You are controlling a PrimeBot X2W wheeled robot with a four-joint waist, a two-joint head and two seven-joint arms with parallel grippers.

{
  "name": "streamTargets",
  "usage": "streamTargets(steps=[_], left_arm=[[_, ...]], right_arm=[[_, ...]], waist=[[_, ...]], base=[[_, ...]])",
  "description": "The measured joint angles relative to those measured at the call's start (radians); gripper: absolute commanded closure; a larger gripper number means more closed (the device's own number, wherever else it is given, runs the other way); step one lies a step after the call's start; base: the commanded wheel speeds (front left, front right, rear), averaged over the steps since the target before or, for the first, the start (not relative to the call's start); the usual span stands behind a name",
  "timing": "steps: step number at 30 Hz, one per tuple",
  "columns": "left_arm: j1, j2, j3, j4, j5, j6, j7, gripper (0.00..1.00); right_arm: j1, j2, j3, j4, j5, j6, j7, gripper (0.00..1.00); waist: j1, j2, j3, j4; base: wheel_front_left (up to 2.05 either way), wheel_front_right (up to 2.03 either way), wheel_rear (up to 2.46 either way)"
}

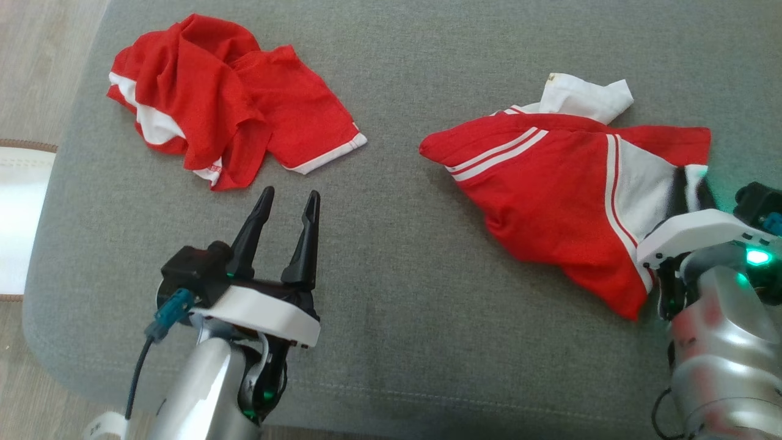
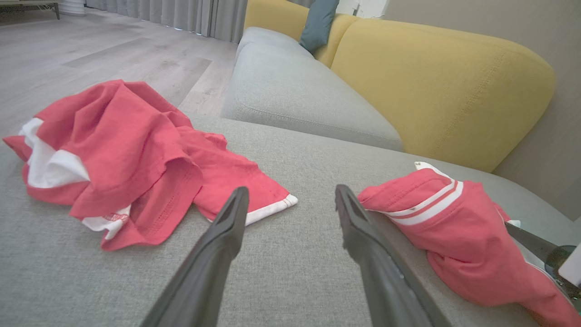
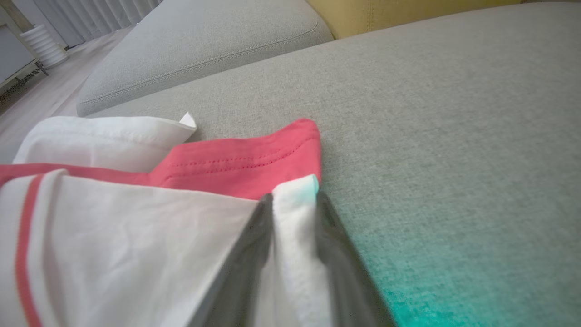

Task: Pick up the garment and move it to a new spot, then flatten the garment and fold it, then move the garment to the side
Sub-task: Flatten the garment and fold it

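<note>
The garment (image 1: 550,183) is a red shirt with white stripes and a white panel, lying crumpled on the right of the grey cushion (image 1: 397,275). My right gripper (image 1: 693,183) sits at its right edge. In the right wrist view the two fingers of the right gripper (image 3: 294,195) stand close together, with a white fold of the garment (image 3: 236,159) pinched between them. My left gripper (image 1: 290,195) hovers open over bare cushion at the lower left, with nothing between its fingers. The left wrist view has the left gripper (image 2: 291,190) pointing between the two shirts, the garment (image 2: 454,227) to its right.
A second crumpled red and white shirt (image 1: 232,104) lies at the cushion's far left. Wooden floor (image 1: 36,55) and a pale rug edge (image 1: 18,183) lie beyond the cushion's left side. A yellow sofa back (image 2: 445,77) rises behind the cushions.
</note>
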State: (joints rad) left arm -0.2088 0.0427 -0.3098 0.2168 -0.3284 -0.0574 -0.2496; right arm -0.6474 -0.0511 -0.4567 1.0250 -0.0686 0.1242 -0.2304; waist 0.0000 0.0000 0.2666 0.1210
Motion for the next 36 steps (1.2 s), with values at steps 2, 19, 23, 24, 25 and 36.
streamTargets(steps=[2,19,23,24,25,36], left_arm=[[0.0,0.0,0.0,0.005,0.0,0.0,0.0,0.0],[0.003,0.0,0.001,0.015,-0.006,0.013,0.0,0.0],[0.018,0.0,0.001,0.015,-0.01,0.014,0.0,0.0],[0.024,0.0,0.001,0.014,-0.011,0.015,0.0,0.0],[0.031,0.0,0.001,0.014,-0.015,0.02,0.0,0.0],[0.054,0.0,0.003,0.007,-0.021,0.026,0.0,0.0]], right_arm=[[-0.003,0.0,0.0,0.007,-0.012,0.0,-0.003,1.0],[0.036,0.003,-0.136,-0.194,0.001,0.0,-0.02,1.0],[0.115,0.003,-0.17,-0.24,0.054,0.0,-0.021,1.0],[0.138,0.003,-0.17,-0.242,0.071,0.0,-0.021,1.0],[0.16,0.003,-0.164,-0.24,0.086,0.0,-0.021,1.0],[0.285,0.006,-0.012,-0.2,0.17,0.0,-0.02,0.0]], waist=[[0.0,0.0,-0.001,-0.001],[0.0,0.0,-0.079,-0.029],[0.0,0.0,-0.102,-0.035],[0.0,0.0,-0.108,-0.037],[0.0,0.0,-0.114,-0.039],[0.0,0.0,-0.148,-0.07]], base=[[0.0,0.0,0.0],[0.0,0.0,0.0],[0.0,0.0,0.0],[0.0,0.0,0.0],[0.0,0.0,0.0],[0.0,0.0,0.0]])
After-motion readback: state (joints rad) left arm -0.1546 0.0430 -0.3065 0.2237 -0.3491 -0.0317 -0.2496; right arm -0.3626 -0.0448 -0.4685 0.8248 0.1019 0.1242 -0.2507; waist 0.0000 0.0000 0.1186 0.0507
